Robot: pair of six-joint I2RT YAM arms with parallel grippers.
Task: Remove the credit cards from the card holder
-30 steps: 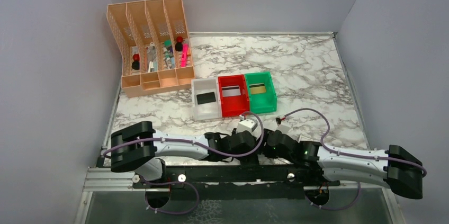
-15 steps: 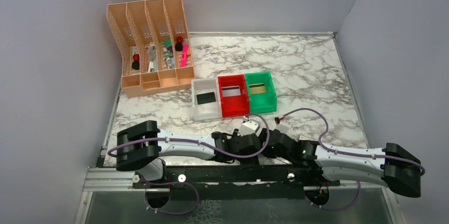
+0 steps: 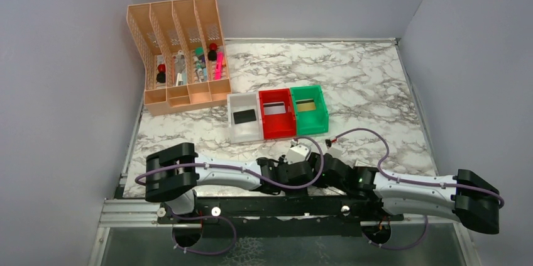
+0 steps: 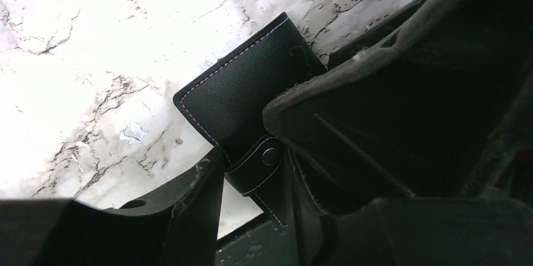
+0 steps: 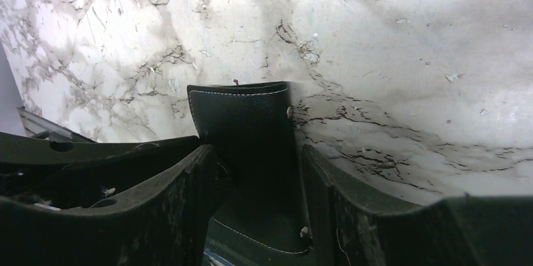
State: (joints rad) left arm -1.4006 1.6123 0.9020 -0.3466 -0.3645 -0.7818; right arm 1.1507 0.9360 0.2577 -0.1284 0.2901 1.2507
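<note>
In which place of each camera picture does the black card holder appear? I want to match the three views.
Top external: not visible; the two arms meet low in the picture and cover that spot.
Left wrist: card holder in the centre, slanted, its snap strap just below.
Right wrist: card holder at lower centre, upright in the picture.
Shared landmark: the veined marble tabletop, in all three.
</note>
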